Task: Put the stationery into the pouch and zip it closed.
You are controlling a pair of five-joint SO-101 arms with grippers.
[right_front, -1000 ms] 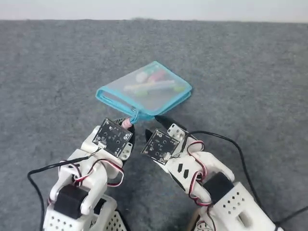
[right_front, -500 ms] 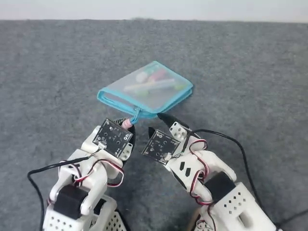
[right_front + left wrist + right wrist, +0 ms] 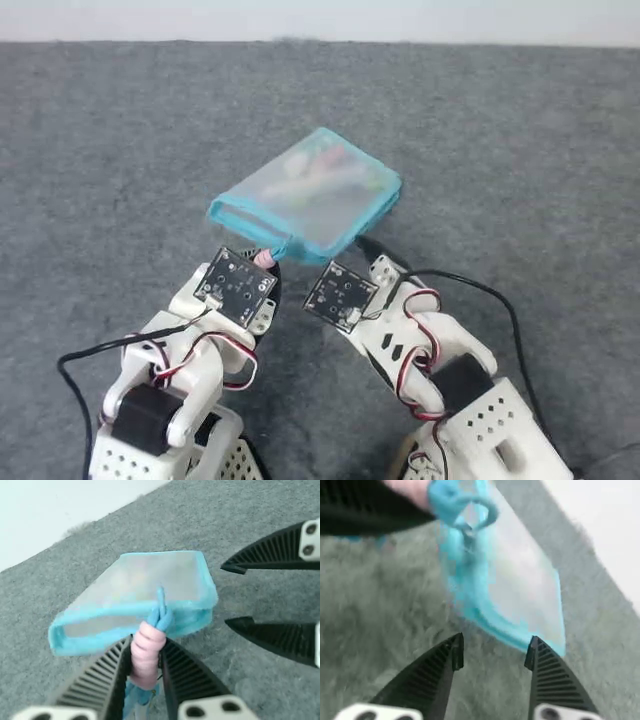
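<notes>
The translucent blue pouch [image 3: 305,200] lies on the grey carpet with its near edge raised, and several coloured stationery pieces [image 3: 322,168] show faintly through it. My left gripper [image 3: 266,258] is shut on the pink zipper pull tag [image 3: 146,655], which hangs from the pouch's blue cord [image 3: 161,612]. My right gripper [image 3: 356,248] stands open at the pouch's near right corner, one finger on each side of that corner in the right wrist view [image 3: 495,652]. From the left wrist view the pouch [image 3: 135,592] is just ahead, with the right gripper's black fingers [image 3: 277,555] beside it.
Grey carpet [image 3: 520,150] spreads all around the pouch, with a pale wall [image 3: 320,18] along its far edge. Black cables [image 3: 480,295] trail from both arms near the front.
The pouch's near edge has sunk and the pouch has shifted slightly. The right gripper has moved right to the pouch's near right corner. The left gripper keeps hold of the pull tag.
</notes>
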